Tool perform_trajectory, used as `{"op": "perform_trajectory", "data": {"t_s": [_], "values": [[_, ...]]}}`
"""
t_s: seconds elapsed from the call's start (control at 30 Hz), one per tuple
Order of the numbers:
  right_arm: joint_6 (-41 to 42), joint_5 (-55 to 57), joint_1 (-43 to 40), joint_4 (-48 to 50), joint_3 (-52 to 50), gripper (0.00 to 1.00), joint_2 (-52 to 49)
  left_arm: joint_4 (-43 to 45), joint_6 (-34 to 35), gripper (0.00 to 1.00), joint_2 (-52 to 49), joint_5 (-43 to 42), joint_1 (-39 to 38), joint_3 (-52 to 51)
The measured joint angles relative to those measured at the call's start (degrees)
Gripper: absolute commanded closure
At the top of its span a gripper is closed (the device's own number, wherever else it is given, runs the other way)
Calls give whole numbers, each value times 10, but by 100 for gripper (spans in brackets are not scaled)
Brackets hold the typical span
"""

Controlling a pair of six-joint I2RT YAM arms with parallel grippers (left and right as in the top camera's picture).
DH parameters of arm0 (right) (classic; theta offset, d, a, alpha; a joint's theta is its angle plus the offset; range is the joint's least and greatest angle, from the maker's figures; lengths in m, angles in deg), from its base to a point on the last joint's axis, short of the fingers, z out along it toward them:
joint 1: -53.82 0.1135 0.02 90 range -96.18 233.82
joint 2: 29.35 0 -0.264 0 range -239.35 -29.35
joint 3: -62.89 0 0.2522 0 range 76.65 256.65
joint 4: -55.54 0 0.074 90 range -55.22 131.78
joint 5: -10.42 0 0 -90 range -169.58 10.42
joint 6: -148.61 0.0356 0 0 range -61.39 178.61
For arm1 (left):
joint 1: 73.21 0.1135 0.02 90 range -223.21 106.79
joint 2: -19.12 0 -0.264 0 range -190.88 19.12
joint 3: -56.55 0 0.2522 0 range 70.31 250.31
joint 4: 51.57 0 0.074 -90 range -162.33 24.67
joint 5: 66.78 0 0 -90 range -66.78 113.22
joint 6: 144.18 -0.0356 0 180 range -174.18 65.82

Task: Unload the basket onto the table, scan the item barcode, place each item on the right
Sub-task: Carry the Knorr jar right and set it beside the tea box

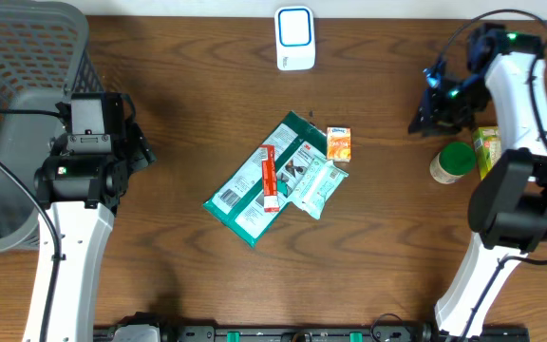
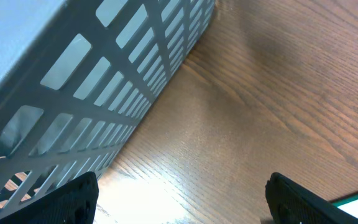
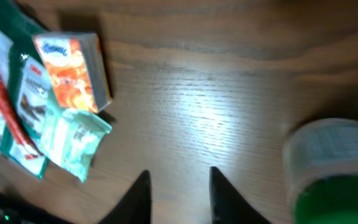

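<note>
Right jaws: narrowed to a slim gap and pinching nothing, over bare desk (image 3: 216,93).
Left jaws: spread wide and empty, high over the desk just beside a grey mesh basket (image 2: 73,81).
Near the right jaws: a green-lidded jar (image 3: 334,174), with a yellow-green carton (image 1: 487,150) just beside it.
Items to scan: heaped at the desk's middle, apart from both arms. A small orange box (image 1: 339,143) touches a pale green packet (image 1: 317,185). A red-and-white stick (image 1: 269,178) lies on a dark green pouch (image 1: 250,195).
Scanner: a white-and-blue unit (image 1: 293,38) at the far edge, well apart from the heap.
</note>
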Motion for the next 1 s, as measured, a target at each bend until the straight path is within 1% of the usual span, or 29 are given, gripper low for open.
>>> {"op": "perform_trajectory", "data": {"t_s": [0.17,0.27,0.4,0.53,0.67,0.97,1.0], "values": [[15,49,29,62,-89,80,0,0,0,13,0,0,0,0],[44,120,40,120,-151,85,0,0,0,13,0,0,0,0],[74,209,41,166,-194,87,0,0,0,13,0,0,0,0],[104,293,37,174,-207,87,0,0,0,13,0,0,0,0],[121,346,25,174,-209,86,0,0,0,13,0,0,0,0],[132,396,12,176,-209,82,0,0,0,13,0,0,0,0],[133,393,12,177,-209,79,0,0,0,13,0,0,0,0]]}}
